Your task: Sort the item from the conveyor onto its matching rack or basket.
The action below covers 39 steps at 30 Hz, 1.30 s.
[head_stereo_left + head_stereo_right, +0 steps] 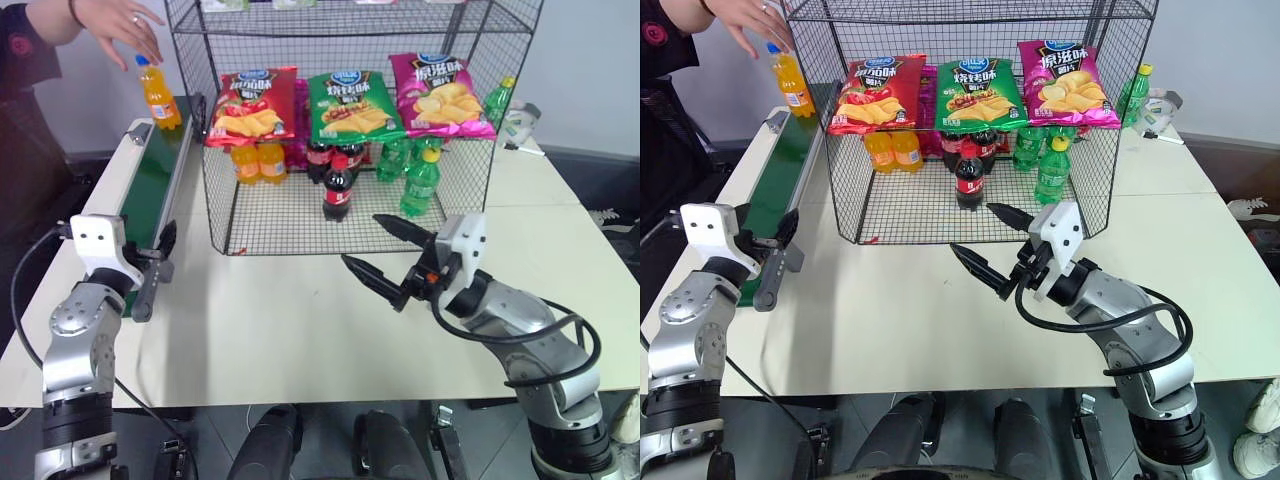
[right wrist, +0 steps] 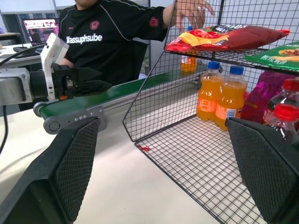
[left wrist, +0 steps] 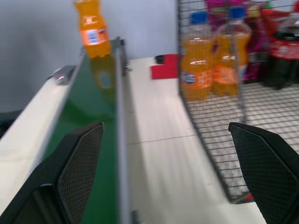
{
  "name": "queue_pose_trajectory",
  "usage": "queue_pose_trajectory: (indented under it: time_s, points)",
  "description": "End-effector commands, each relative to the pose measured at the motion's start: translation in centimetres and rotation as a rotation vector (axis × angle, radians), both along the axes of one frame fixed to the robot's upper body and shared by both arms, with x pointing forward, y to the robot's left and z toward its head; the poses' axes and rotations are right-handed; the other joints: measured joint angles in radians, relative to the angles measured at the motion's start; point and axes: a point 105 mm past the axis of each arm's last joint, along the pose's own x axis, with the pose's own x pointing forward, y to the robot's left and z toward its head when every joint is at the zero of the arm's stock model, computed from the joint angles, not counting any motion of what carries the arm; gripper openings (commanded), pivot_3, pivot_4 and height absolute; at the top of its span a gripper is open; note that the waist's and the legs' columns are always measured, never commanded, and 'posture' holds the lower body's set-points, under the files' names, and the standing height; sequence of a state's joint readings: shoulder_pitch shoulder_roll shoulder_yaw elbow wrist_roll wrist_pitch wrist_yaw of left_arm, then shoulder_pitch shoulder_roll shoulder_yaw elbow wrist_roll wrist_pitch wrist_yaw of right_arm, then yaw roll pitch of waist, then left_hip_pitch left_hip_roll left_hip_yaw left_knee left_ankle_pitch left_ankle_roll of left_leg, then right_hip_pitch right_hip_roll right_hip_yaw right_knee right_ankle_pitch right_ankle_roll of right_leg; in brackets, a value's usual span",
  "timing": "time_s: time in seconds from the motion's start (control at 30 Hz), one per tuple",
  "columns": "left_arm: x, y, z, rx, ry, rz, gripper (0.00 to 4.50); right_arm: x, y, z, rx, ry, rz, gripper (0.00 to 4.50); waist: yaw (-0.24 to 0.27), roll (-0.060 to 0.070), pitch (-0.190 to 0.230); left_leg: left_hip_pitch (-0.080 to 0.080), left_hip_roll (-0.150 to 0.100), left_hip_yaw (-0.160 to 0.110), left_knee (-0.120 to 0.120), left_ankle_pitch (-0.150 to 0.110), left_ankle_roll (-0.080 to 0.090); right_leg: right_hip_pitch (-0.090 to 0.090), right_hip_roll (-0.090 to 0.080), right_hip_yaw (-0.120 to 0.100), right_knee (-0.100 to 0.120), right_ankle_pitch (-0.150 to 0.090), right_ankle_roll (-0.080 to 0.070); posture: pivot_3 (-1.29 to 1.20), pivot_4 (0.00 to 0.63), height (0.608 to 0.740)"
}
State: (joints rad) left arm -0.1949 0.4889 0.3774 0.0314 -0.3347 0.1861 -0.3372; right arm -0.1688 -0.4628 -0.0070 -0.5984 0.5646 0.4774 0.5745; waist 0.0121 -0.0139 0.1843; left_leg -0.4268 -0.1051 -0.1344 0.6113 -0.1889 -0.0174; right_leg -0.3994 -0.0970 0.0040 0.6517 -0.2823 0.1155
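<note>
Left eye view: the orange soda bottle (image 1: 160, 94) stands upright at the far end of the conveyor (image 1: 155, 175), under a person's hand (image 1: 125, 25). The left tool (image 1: 150, 258) sits at the belt's near end, so the left arm is nearer.

Left wrist view: the bottle lies straight ahead up the belt, the left tool's black fingers (image 3: 79, 163) spread wide apart.

Right wrist view: the right tool (image 2: 163, 172) (fingers apart, empty) faces the wire-mesh rack (image 2: 187, 154).
</note>
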Motion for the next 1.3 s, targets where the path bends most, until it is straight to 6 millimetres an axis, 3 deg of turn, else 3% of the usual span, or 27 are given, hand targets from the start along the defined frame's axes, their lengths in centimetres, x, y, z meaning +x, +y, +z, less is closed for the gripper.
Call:
queue_pose_trajectory:
  time_s: [0.03,0.43,0.67,1.3]
  points:
    - [0.0,0.7,1.3,-0.003,-0.061,0.050,4.46,-0.6,0.1,1.1,0.012,-0.059,-0.009,4.50,0.001,0.000,0.000,0.000,0.000,0.000,0.000,0.000,0.000,0.000,0.000,0.000,0.000,0.000,0.000,0.00,0.150,0.740]
    - [-0.3,1.8,1.5,-0.070,-0.074,0.083,4.46,-1.1,0.5,0.1,0.041,-0.005,0.009,4.50,-0.001,0.000,0.000,0.000,0.000,0.000,0.000,0.000,0.000,0.000,0.000,0.000,0.000,0.000,0.000,0.00,0.150,0.740]
    - [-0.5,4.1,1.5,-0.042,-0.069,0.195,4.46,-1.6,0.7,-0.4,0.028,0.003,0.013,4.50,0.000,0.000,0.000,0.000,0.000,0.000,0.000,0.000,0.000,0.000,0.000,0.000,0.000,0.000,0.000,0.00,0.150,0.740]
    - [-0.5,4.9,2.6,-0.018,-0.148,0.225,4.46,-1.9,0.7,-0.8,0.059,0.032,0.011,4.50,0.000,-0.001,0.000,0.000,0.000,0.000,0.000,0.000,0.000,0.000,0.000,0.000,0.000,0.000,0.000,0.00,0.150,0.740]
